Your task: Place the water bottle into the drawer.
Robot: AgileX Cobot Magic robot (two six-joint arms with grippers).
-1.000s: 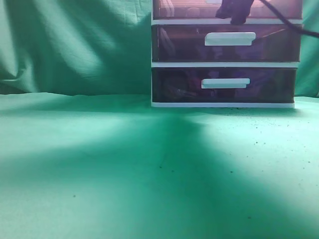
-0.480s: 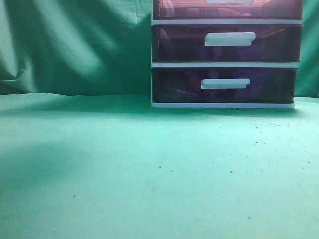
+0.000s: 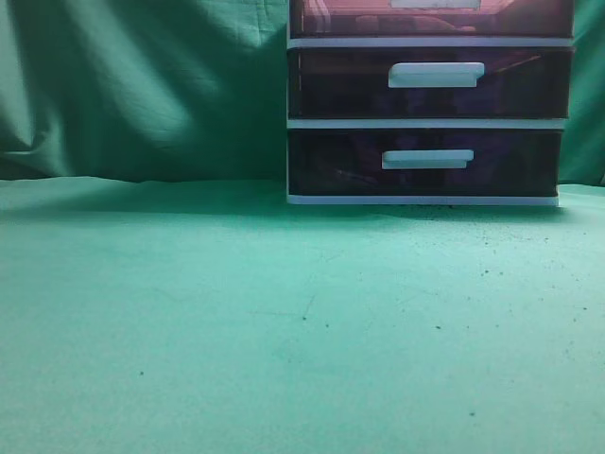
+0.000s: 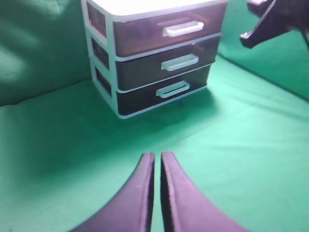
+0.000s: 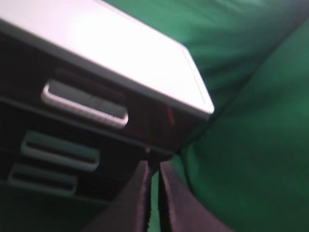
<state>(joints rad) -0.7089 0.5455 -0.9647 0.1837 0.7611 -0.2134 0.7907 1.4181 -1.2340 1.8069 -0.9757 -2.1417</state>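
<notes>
Now right claw (image 5: 153, 193) closed, empty, just beside drawer (image 5: 96, 104); left claw (image 4: 157, 193) closed.

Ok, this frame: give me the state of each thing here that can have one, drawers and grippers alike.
top drawer: closed, flush with the cabinet front.
middle drawer: closed.
bottom drawer: closed.
left gripper: shut, holding nothing, above the green cloth.
right gripper: shut, holding nothing, beside the cabinet's top corner.
Water bottle: not visible in any view.
</notes>
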